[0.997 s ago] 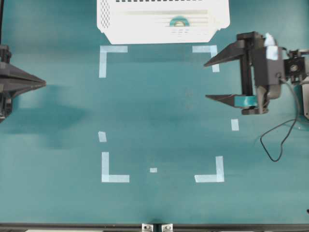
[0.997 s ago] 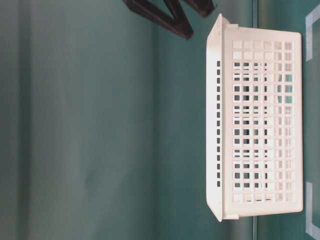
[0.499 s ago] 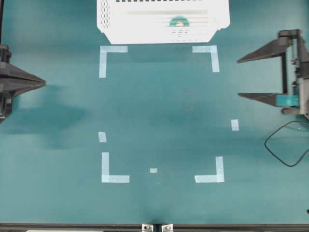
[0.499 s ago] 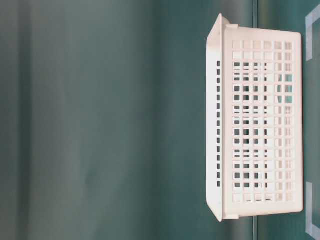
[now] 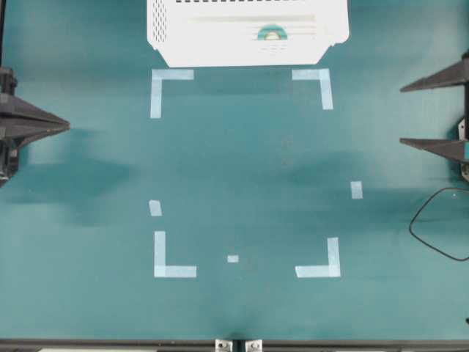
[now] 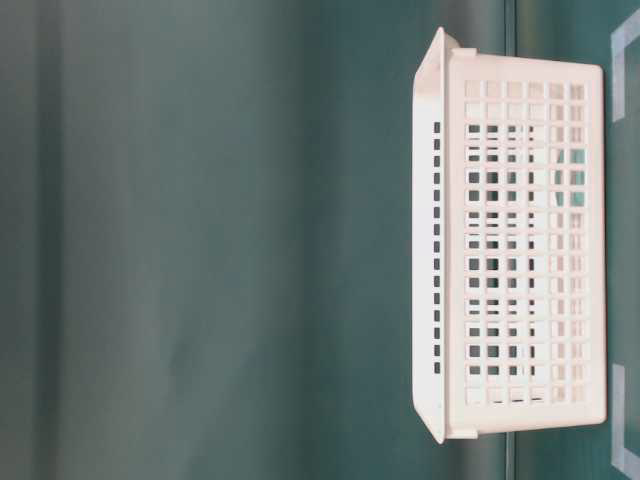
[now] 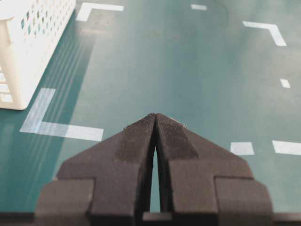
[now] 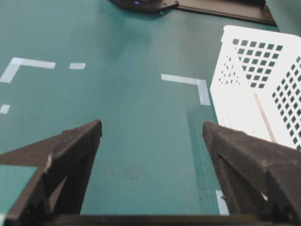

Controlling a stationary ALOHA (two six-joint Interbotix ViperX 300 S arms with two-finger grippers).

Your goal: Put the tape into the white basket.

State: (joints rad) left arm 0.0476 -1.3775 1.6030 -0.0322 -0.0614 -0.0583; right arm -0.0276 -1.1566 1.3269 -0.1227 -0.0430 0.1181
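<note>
The teal-green tape (image 5: pixel 272 32) lies inside the white basket (image 5: pixel 176 51) at the top of the overhead view, right of the basket's middle. My right gripper (image 5: pixel 401 115) is open and empty at the right edge of the table, far from the basket; its wrist view shows bare mat between the wide fingers (image 8: pixel 75 146) and the basket (image 8: pixel 235 103) off to the right. My left gripper (image 5: pixel 67 127) is shut on nothing at the left edge, its fingertips (image 7: pixel 141 136) pressed together. The table-level view shows the basket's slotted wall (image 6: pixel 520 250); the tape shows through the slots as a teal patch.
Pale-blue tape corner marks (image 5: pixel 167 75) (image 5: pixel 319 268) outline a rectangle on the teal mat, with small strips (image 5: pixel 356 189) (image 5: pixel 232 258) nearby. A black cable (image 5: pixel 432 235) loops on the mat at the right edge.
My right gripper, open and empty throughout, has pulled back to the right, from near the top-right corner mark to the table's right edge. The left arm and the tape have not moved.
</note>
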